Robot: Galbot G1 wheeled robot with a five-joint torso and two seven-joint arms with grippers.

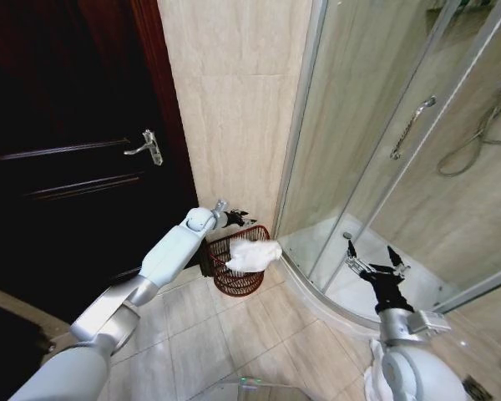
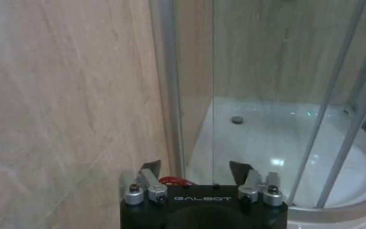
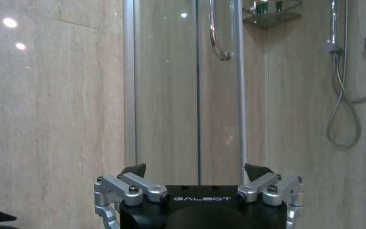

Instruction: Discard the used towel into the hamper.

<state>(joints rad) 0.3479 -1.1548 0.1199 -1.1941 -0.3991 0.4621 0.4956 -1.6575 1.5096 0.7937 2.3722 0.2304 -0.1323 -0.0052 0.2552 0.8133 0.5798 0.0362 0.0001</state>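
On the tiled floor at the foot of the beige wall, between a dark wooden door (image 1: 67, 150) at ten o'clock and the curved glass shower enclosure (image 1: 384, 167) at two o'clock, the hamper (image 1: 236, 261) stands upright just below the middle of the head view, a white towel (image 1: 252, 255) just released and dropping through the air into its mouth. The left gripper (image 1: 234, 219) reaches out at the end of its extended arm to hover just above the hamper's far edge, its fingers spread apart and empty; in the left wrist view the left gripper (image 2: 196, 172) points toward the wall and the shower tray, a sliver of red basket wire between its tips. The right gripper (image 1: 374, 257) is held up at four o'clock before the shower glass, jaws wide open, holding nothing.
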